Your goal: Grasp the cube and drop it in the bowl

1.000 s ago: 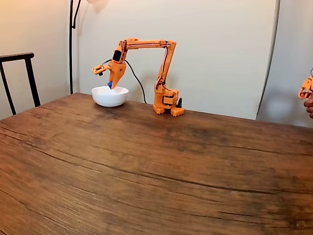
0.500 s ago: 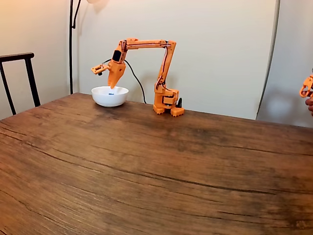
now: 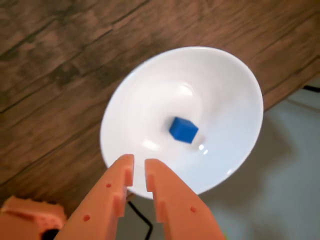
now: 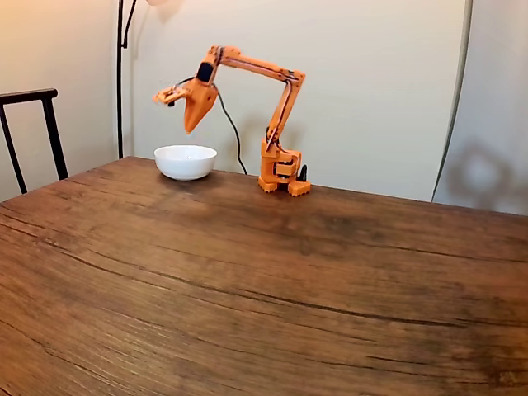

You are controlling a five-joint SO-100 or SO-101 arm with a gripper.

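We see the cube (image 3: 183,129) lying on the floor of the bowl (image 3: 225,85), a little off the middle, one corner turned toward the wrist camera. It is bright blue with plain faces. A few small glints show on the glossy white around it.

In the wrist view the gripper (image 3: 139,171) enters from the bottom edge, orange, with its two fingers (image 3: 120,180) nearly together; only a narrow slit of light shows between the tips. Nothing sits between them. The tips overlap the bowl's near rim in this view, with the cube apart from them.

In the fixed view the bowl (image 4: 186,162) stands on the wooden counter (image 4: 264,289) near its far left corner, just beside the arm's base (image 4: 280,175). The gripper (image 4: 189,129) hangs in the air above the bowl, clear of the rim, pointing down. The arm (image 4: 256,66) reaches from the base up and over to the left of the picture. A dark cable (image 4: 228,128) runs down from the wrist behind the bowl.

We cannot make out the cube from the fixed camera; the bowl's wall hides its inside.

The counter is dark brown with heavy grain. A black chair back (image 4: 29,132) stands at the left edge, and a thin dark pole (image 4: 120,78) rises against the pale wall behind.
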